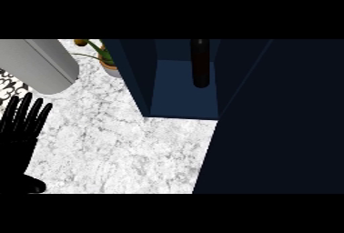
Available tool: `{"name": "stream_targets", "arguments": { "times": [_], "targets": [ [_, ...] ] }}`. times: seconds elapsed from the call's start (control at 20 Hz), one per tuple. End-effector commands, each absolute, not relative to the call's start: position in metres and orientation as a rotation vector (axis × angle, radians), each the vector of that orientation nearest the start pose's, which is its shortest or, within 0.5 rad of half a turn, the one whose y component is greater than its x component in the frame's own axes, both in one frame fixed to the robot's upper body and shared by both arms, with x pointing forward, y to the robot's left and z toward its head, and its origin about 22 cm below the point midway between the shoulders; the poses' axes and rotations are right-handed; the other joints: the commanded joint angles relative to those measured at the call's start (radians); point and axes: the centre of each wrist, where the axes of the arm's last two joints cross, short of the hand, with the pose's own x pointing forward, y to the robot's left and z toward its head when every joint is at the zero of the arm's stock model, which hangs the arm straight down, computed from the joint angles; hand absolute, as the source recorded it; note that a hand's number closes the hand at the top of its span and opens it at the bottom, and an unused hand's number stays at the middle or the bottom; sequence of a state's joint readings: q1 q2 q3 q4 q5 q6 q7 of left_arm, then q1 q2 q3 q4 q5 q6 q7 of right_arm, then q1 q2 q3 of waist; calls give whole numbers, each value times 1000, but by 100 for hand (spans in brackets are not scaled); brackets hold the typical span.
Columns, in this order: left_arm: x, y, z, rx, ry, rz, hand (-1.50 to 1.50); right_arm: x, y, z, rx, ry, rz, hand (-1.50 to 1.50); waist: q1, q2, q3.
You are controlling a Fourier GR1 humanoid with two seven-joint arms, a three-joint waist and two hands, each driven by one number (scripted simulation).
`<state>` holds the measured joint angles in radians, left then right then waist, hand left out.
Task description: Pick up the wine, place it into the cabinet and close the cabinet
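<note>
One wine bottle [200, 63] upright inside cabinet [181, 98] | left hand [20, 125] fingers straight, held above counter [128, 145]

The cabinet [181, 95] stands at the counter's [128, 145] far right, and the wine [200, 63] stands inside it. Its door [275, 127] reaches forward along the right side. A plant [107, 61] sits just left of the cabinet, a cylinder [40, 63] farther left. The left hand [20, 132] is at the left edge.
</note>
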<state>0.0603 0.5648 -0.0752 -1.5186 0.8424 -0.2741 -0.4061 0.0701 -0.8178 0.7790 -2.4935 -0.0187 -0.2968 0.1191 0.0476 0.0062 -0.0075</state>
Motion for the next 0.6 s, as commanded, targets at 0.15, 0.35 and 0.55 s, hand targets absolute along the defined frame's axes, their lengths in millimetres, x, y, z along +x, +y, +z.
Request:
{"name": "stream_targets", "arguments": {
  "times": [0.15, 0.35, 0.55],
  "targets": [
    [226, 363, 26, -454, -1839, 111, -150, 95, -156, 176, 605, -1826, 683, 150, 27, 6, -3],
    [238, 362, 34, -458, -1860, 91, -150, 113, -143, 183, 614, -1827, 708, 150, 31, 8, -4],
    [238, 365, 34, -457, -1855, 92, -150, 146, -104, 191, 589, -1838, 687, 150, 27, 0, -2]
  ]
}}
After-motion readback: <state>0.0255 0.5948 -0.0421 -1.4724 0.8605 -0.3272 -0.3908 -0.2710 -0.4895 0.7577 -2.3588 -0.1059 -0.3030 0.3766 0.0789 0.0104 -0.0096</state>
